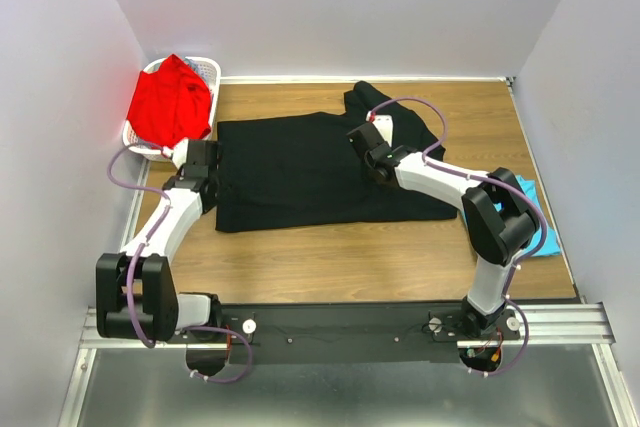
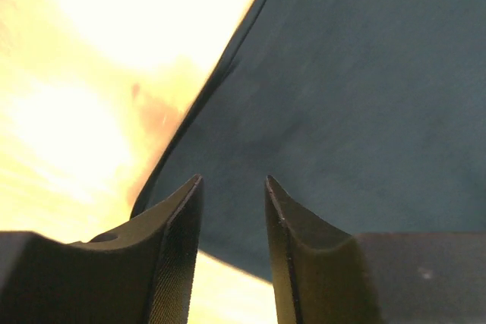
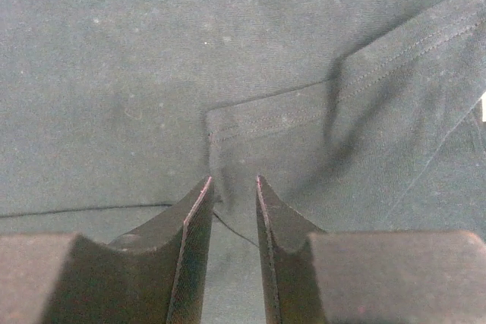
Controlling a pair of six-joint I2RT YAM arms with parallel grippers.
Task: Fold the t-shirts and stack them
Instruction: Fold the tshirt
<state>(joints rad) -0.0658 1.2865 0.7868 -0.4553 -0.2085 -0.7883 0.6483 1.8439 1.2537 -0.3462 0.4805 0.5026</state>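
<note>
Black t-shirt (image 1: 300, 172) spread flat in the middle of the bench (image 1: 330, 257), both hands low over it, neither clamped.
My worry is a close that catches one layer only, or lands just off the edge, so the fold would drag crooked. My left hand (image 2: 233, 184) sits at the shirt's 9 o'clock edge, arm reaching low; my right hand (image 3: 233, 181) points down at a stitched hem toward 1 o'clock, elbow folded back. Each has fingers a narrow gap apart, nothing between. Red t-shirt (image 1: 170, 102) fills the basket (image 1: 212, 65) at 10 o'clock; turquoise one (image 1: 535, 217) at 4.
</note>
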